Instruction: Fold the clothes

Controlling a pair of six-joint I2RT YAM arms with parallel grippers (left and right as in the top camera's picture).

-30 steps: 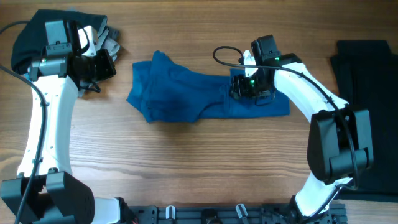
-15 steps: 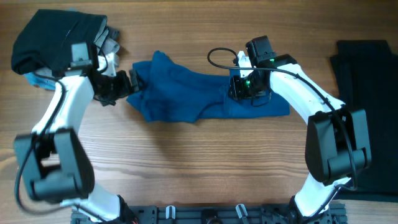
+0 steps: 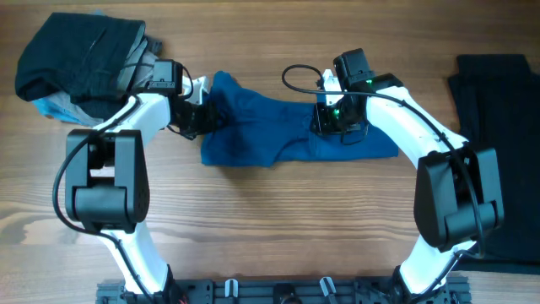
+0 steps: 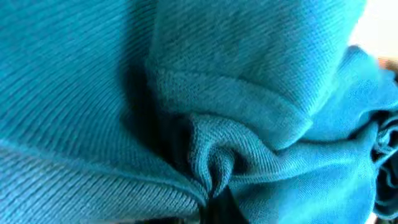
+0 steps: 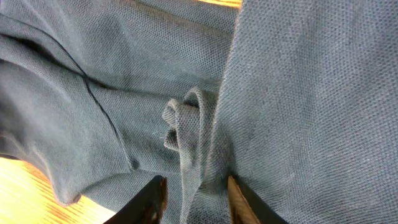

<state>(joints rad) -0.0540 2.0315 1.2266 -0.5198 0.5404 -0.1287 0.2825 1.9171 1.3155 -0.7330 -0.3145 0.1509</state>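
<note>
The royal-blue T-shirt [image 3: 278, 139] lies crumpled across the middle of the wooden table. My left gripper [image 3: 202, 118] is at the shirt's left end and is shut on a bunched fold of it; blue fabric [image 4: 211, 168] fills the left wrist view. My right gripper [image 3: 339, 120] sits on the shirt's right part. Its two fingers [image 5: 198, 196] are open around a raised ridge of the fabric [image 5: 186, 124].
A heap of black clothes [image 3: 76, 51] lies at the back left, with a grey garment [image 3: 142, 66] and a light-blue one [image 3: 51, 108] beside it. Flat black clothes [image 3: 498, 93] cover the right edge. Bare wood [image 3: 270, 219] lies in front of the shirt.
My left arm has swung from the black heap to the shirt's left end and closed on it. That end has shifted right and bunched. The right gripper has stayed in place.
</note>
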